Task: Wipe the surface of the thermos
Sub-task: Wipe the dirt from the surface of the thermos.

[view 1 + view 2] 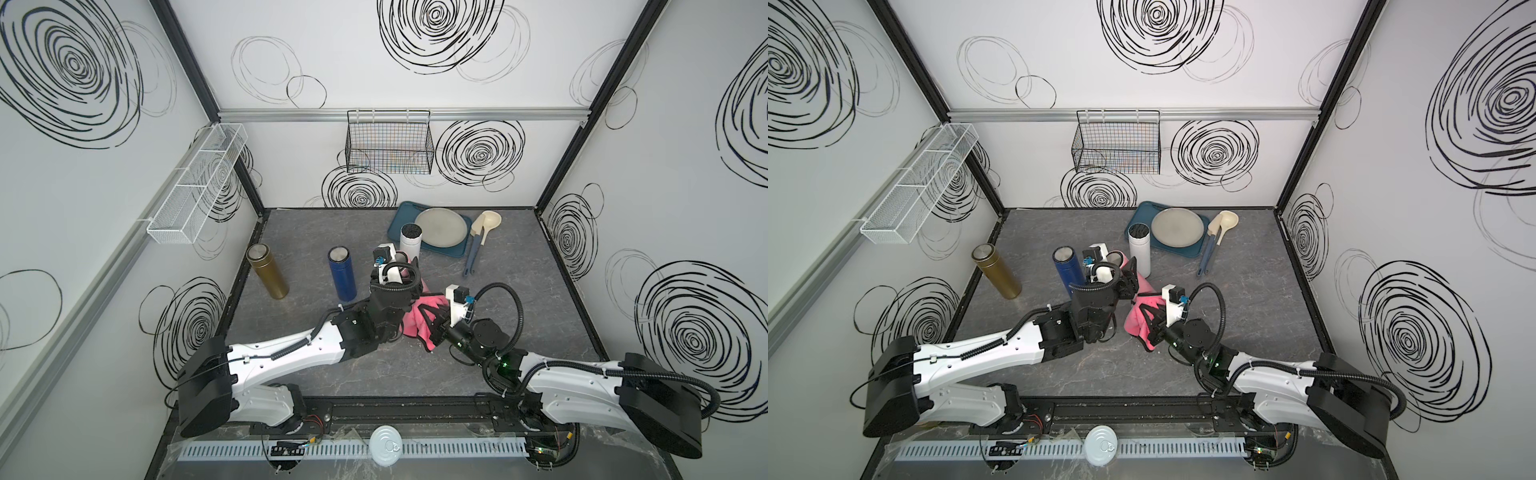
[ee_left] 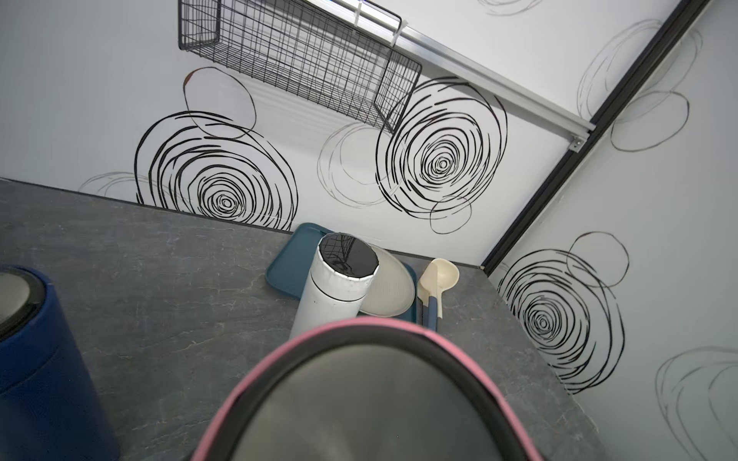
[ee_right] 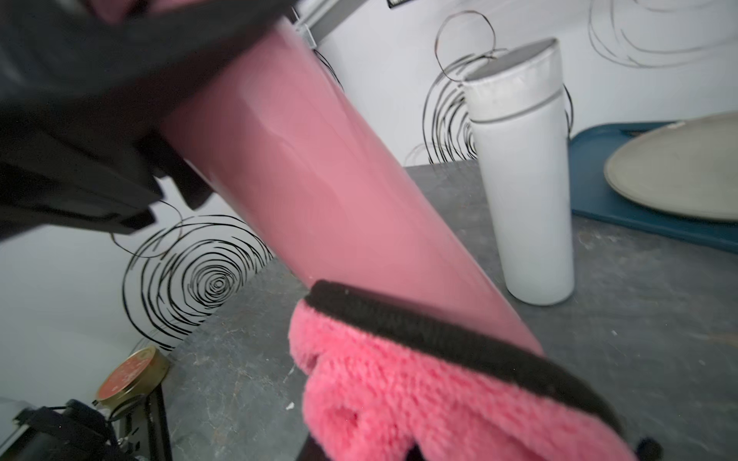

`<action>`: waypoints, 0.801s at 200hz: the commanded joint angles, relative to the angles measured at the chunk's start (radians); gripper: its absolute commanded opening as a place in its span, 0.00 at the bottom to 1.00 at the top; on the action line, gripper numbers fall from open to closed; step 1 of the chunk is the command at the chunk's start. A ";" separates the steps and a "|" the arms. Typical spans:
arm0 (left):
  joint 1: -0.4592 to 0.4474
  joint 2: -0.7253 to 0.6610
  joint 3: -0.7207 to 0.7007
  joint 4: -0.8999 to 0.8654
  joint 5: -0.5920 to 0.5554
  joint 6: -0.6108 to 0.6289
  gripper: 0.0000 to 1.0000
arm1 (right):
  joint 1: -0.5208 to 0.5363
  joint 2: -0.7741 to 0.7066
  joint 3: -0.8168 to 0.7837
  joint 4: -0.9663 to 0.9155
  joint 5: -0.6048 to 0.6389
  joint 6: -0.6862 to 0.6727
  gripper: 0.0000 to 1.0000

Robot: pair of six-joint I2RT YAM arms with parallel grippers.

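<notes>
Just cloth (image 3: 399, 391) w/ blk hem on thermos (image 3: 319, 179)

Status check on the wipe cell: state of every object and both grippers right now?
pink thermos: tilted, left gripper holding its upper part
pink cloth: held in shut right gripper, against pink thermos's lower body
white thermos: upright, capped
blue thermos: upright, capped
gold thermos: upright, capped
plate: flat on tray
ladle: lying on table beside tray
</notes>
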 commanded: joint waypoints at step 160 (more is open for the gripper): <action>0.023 -0.068 -0.132 0.390 0.380 0.253 0.00 | -0.025 -0.094 0.037 -0.045 0.049 0.030 0.00</action>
